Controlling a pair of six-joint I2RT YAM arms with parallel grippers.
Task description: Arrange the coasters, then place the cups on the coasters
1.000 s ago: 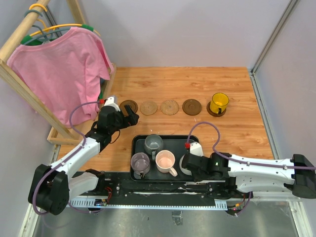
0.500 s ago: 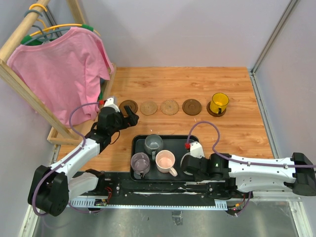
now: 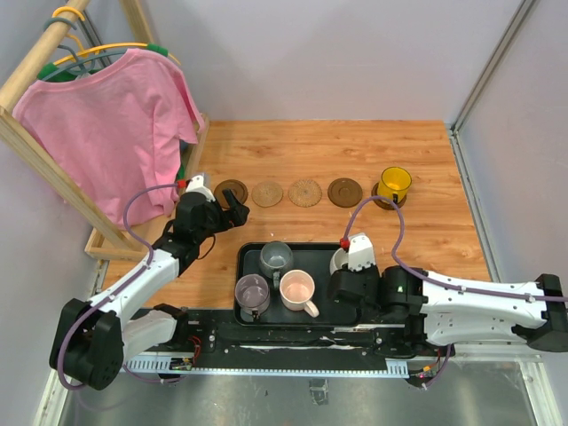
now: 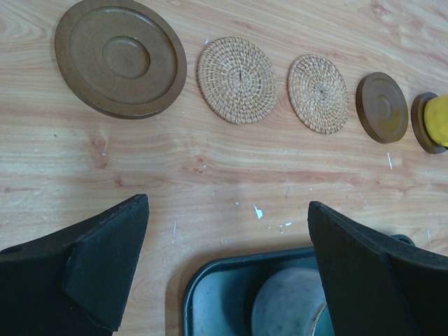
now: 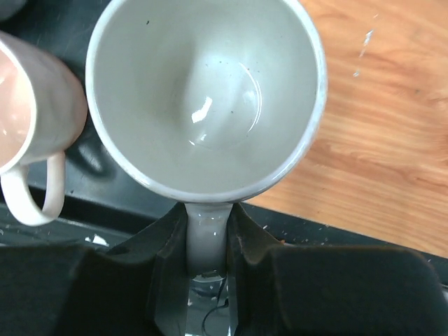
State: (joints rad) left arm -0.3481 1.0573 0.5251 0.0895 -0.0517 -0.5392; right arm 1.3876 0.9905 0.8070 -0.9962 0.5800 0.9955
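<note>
1. Between my right fingers is the handle of the off-white mug. They are clamped on it, and the bowl sticks out past the fingertips with its mouth facing the wrist camera.
2. Over the last second that arm has carried the mug from the near right part of the tray out to its far right corner. In the wrist view the mug now hangs partly over the black rim and partly over bare desk.
3. Beyond those fingertips runs the row of coasters. The yellow mug already sits on the rightmost dark coaster, and the free dark coaster beside it is the nearest open spot.
4. I read this as the coasters being arranged, one cup placed and a second cup in transit.
5. To the left of the gripping fingers, three mugs wait in the tray: the grey-blue mug, the mauve mug and the pink mug.
6. My left fingers are spread wide, hold nothing and have not shifted. The leftmost dark coaster and two tan coasters lie just beyond their tips.
7. My next move would be to keep the mug level and lower it onto the free dark coaster.
</note>
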